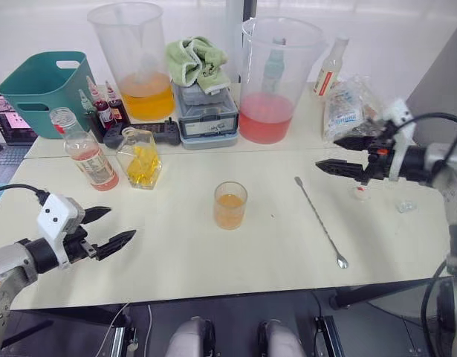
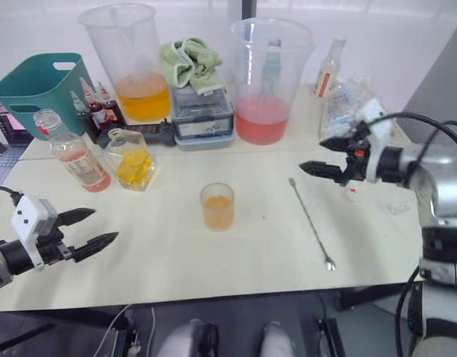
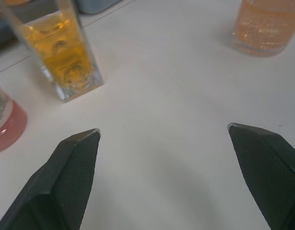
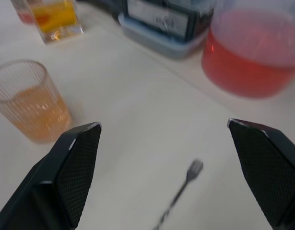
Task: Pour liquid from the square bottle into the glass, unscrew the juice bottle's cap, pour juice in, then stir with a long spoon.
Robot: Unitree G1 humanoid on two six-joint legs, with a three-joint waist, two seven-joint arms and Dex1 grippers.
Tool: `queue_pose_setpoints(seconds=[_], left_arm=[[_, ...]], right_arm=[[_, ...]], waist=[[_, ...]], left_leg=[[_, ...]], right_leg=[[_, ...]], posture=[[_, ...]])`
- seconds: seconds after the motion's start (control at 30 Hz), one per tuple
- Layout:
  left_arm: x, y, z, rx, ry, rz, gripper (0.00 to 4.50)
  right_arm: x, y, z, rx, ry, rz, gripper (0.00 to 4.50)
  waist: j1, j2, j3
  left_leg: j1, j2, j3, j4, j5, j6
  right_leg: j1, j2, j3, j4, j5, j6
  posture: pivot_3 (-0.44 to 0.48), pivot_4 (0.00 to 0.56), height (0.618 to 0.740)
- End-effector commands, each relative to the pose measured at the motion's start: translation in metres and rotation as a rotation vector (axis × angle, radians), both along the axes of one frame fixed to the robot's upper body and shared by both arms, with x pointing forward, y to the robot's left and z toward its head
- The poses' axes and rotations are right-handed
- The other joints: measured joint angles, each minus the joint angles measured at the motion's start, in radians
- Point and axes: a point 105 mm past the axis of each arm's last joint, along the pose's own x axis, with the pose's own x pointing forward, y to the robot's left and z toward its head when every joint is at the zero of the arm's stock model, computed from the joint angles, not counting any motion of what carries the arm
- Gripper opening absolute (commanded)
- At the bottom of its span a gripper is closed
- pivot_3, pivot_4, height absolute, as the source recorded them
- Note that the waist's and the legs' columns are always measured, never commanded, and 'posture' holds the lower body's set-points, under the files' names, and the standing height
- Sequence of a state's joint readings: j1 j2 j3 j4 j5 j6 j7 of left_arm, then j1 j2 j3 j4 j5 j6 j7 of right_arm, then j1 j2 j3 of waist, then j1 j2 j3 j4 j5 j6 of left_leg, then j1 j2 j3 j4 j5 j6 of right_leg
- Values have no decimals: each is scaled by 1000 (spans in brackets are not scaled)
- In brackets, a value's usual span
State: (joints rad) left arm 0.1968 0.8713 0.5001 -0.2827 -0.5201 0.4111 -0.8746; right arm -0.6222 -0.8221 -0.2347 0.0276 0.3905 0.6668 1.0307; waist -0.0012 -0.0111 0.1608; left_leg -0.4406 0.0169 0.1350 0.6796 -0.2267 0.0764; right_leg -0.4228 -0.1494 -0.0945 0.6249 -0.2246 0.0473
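The glass (image 1: 230, 204) stands mid-table, about two-thirds full of orange liquid. At the back left are the square bottle (image 1: 141, 158) with yellow liquid and, to its left, the juice bottle (image 1: 83, 151), whose neck looks open. A small white cap (image 1: 360, 193) lies on the table just below my right gripper (image 1: 326, 153), which hovers open at the right. The long spoon (image 1: 321, 222) lies flat to the right of the glass. My left gripper (image 1: 121, 223) is open and empty at the front left, pointing toward the glass (image 3: 267, 26) and the square bottle (image 3: 65, 52).
Along the back stand a teal basket (image 1: 42, 82), a big jug of orange fluid (image 1: 135, 63), a grey box with a green cloth (image 1: 206, 104), a big jug of pink fluid (image 1: 276, 82), a pale slim bottle (image 1: 330, 68) and a plastic bag (image 1: 347, 108).
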Motion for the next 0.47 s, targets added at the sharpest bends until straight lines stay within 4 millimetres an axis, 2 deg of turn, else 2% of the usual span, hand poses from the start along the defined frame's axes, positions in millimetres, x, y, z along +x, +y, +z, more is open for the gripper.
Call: queue_pose_setpoints(seconds=[0.03,0.07,0.17,0.37,0.47], left_arm=[[-3,17,2,47,-50,42,4500],[-3,22,1,29,-55,64,4500],[-9,26,-9,17,-37,84,4500],[-14,39,-18,-7,-58,174,4500],[-17,42,-24,4,-38,180,4500]], right_arm=[[-16,-11,25,173,-160,-14,4481],[-19,-15,27,207,-201,-14,4481],[-22,-28,4,226,-168,-65,4481],[-35,-42,-41,132,-179,-116,4481],[-37,-47,-51,112,-175,-124,4481]], waist=[[2,0,0],[2,0,0],[4,0,0],[5,-1,-1],[4,-1,-1]], left_leg=[[0,0,0,0,0,0],[0,0,1,0,0,0],[0,0,1,0,0,0],[1,0,1,0,2,6],[2,0,1,0,2,6]], right_leg=[[0,0,0,0,0,0],[0,-1,0,0,0,0],[0,-1,0,1,0,-1],[1,-1,0,1,0,-1],[1,-1,1,1,0,0]], posture=[[0,150,739],[0,150,739],[0,150,739],[0,150,739],[0,150,739]])
